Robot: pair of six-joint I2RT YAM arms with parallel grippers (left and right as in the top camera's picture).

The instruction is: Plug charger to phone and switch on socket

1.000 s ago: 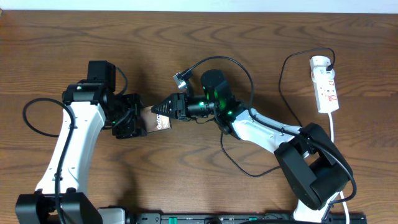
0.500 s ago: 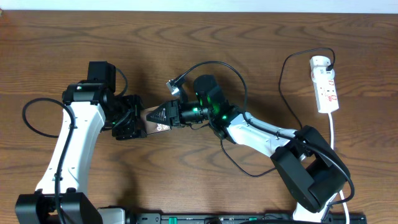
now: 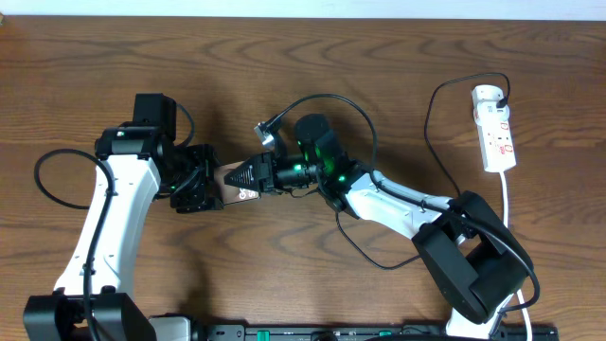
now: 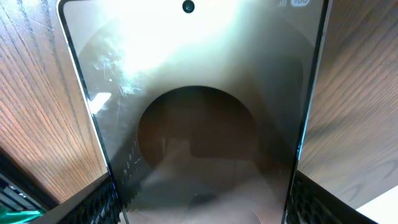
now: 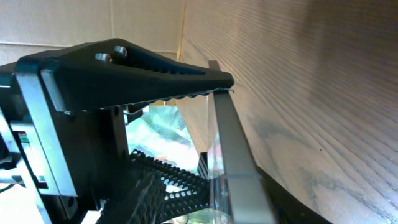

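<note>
Phone: thin rigid slab with a glossy glass face. I judge it light, slippery and scratch-prone, best taken by its dark long edges.
Location: left of centre above the wooden bench.
Left hand: clenched across the phone's edges with its ribbed pads.
Right hand: tip touches the phone's edge. It is partly open, not clenched.
Charger: thin limp cable running from the white socket.

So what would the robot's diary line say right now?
left fingers: gripping phone | right fingers: tips at phone's edge, charger end hidden | socket: away from both arms, untouched
</note>
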